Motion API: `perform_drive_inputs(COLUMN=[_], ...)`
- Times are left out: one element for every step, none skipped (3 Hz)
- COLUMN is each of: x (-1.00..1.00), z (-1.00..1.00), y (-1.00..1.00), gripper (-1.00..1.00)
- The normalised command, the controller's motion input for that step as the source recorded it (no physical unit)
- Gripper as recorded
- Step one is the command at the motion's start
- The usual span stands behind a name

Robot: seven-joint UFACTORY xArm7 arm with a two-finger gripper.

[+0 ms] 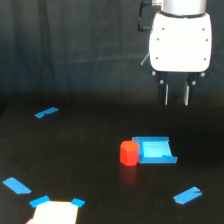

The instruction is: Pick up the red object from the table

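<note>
Presently the gripper (177, 94) hangs above the table (90, 150), fingers parted and holding nothing. Red object (129, 152) rests on the table, lower and toward the exterior view's left of the gripper, touching a blue patch (156, 150).

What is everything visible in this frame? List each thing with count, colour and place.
red block: 1, red-orange, on the table near the middle, touching the left edge of the blue square patch
blue square patch: 1, bright blue, just right of the block
blue tape strips: 3, blue, far left, near left, near right
pale rectangle: 1, off-white with blue corners, bottom left
table: 1, black
gripper: 1, white body, fingers apart, above and behind the patch, holding nothing
</note>
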Motion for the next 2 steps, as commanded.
perform_drive_inputs(x=[1.00,1.00], z=[-0.88,-0.26], y=[0.27,-0.79], gripper=[-0.04,1.00])
